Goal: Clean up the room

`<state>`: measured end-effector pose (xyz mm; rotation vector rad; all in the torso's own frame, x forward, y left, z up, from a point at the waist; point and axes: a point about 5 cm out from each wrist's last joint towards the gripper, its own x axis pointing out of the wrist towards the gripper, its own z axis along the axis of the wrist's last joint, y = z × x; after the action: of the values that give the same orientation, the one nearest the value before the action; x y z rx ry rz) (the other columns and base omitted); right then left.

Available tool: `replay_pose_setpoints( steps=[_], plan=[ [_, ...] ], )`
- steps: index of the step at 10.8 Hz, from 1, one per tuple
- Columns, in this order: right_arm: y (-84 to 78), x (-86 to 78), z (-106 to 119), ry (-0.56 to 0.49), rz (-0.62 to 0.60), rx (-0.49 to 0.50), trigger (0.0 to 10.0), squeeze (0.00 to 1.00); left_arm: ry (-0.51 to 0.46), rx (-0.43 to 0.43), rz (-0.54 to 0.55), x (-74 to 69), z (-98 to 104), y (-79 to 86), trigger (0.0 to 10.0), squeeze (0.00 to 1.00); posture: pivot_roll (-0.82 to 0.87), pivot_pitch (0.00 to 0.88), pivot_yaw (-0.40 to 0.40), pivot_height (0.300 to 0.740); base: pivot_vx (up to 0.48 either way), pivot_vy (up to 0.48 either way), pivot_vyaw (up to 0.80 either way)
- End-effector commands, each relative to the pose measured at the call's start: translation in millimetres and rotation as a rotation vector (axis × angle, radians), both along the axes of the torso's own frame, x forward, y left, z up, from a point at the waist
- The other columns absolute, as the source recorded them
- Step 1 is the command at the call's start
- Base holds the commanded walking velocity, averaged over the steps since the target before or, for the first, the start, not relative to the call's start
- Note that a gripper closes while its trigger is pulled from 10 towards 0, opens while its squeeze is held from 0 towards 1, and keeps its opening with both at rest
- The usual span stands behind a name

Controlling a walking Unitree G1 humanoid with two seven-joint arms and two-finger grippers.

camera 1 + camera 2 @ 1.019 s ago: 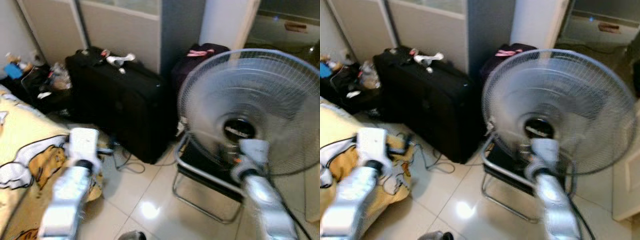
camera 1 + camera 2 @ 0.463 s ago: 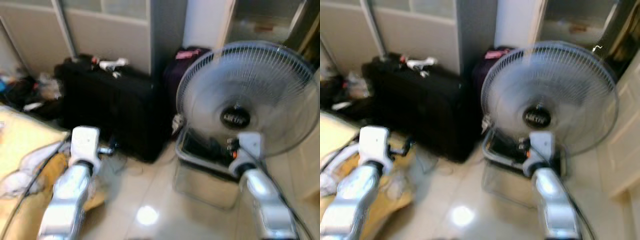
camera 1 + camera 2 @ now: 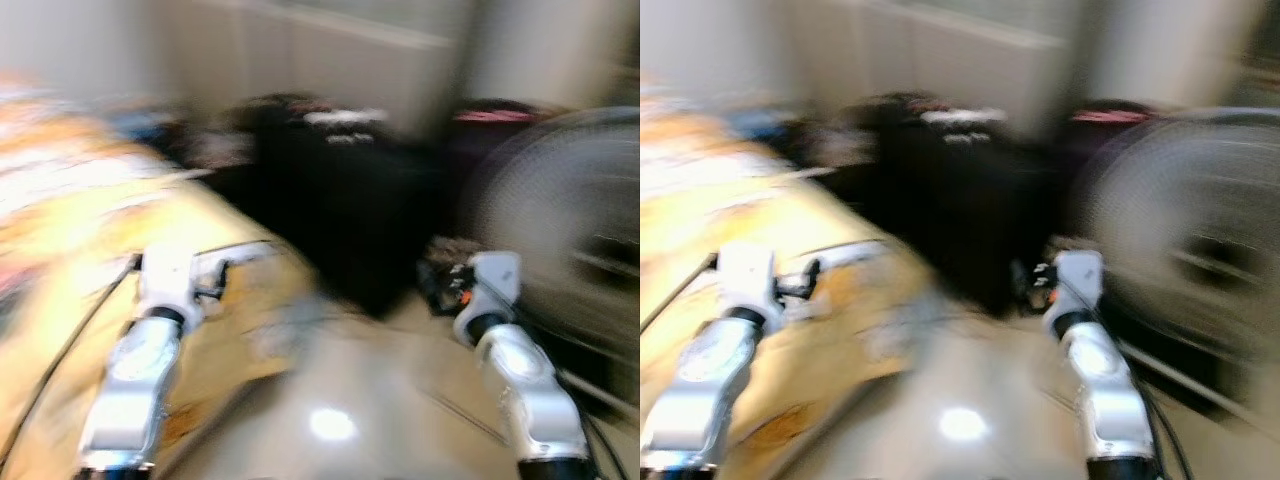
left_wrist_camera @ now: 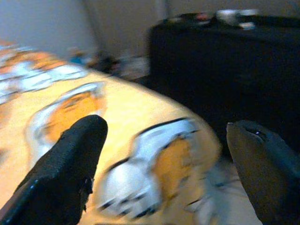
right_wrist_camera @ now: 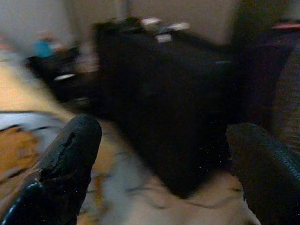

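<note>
Left eye view heavily motion-blurred. Yellow patterned bedding [image 3: 70, 230] at left, black suitcase [image 3: 350, 210] far centre, fan [image 3: 570, 220] at right (mesh barely readable). Left gripper [image 4: 164, 173] spread wide over bedding edge, holding nothing. Right gripper [image 5: 159, 173] spread wide too, empty, facing suitcase. Glossy tile floor [image 3: 350, 410] near centre.

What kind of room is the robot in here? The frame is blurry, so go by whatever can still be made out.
Most likely a bedroom. A bed with a yellow patterned blanket fills the left side, a black suitcase stands against the far wall, and a fan sits on a folding chair at right.
</note>
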<state>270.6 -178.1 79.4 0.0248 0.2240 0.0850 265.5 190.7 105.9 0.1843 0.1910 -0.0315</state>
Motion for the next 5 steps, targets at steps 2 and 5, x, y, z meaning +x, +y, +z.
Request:
replay_pose_setpoints(
  steps=[2, 5],
  plan=[
    [5.5, 6.6, 2.5, -0.011, 0.023, 0.014, 10.0, 1.0, -0.021, 0.023, 0.011, 7.6, 5.6, 3.0, 10.0, 1.0, -0.09, 0.0, 0.019, 0.74, 0.0, -0.48, 0.8],
    [-2.4, 15.5, 4.2, -0.004, -0.026, 0.031, 10.0, 1.0, -0.033, 0.026, 0.029, 16.5, 11.0, 4.4, 10.0, 1.0, -0.08, 0.0, 0.019, 0.74, 0.0, -0.32, 0.8]
  ],
)
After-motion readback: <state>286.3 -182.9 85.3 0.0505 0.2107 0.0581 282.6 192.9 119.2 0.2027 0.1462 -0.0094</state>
